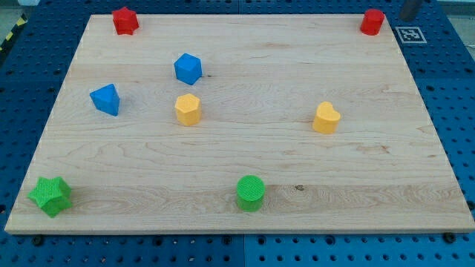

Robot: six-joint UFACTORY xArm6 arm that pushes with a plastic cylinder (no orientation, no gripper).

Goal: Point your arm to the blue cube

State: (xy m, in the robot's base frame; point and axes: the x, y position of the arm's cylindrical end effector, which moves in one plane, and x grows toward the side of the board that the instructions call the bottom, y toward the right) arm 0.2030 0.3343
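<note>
A blue cube (188,68) sits on the wooden board (245,159) at the upper left of centre. A second blue block (106,99), wedge-like, lies to its lower left. A dark rod shows at the view's top right edge, just beyond the board's corner. My tip (406,16) is there, right of a red block (372,21) and far to the right of the blue cube.
A red star-like block (125,20) is at the top left. A yellow hexagonal block (188,109) lies just below the blue cube, and a yellow heart-like block (326,118) at the right. A green star (50,196) and a green cylinder (251,192) sit near the bottom edge.
</note>
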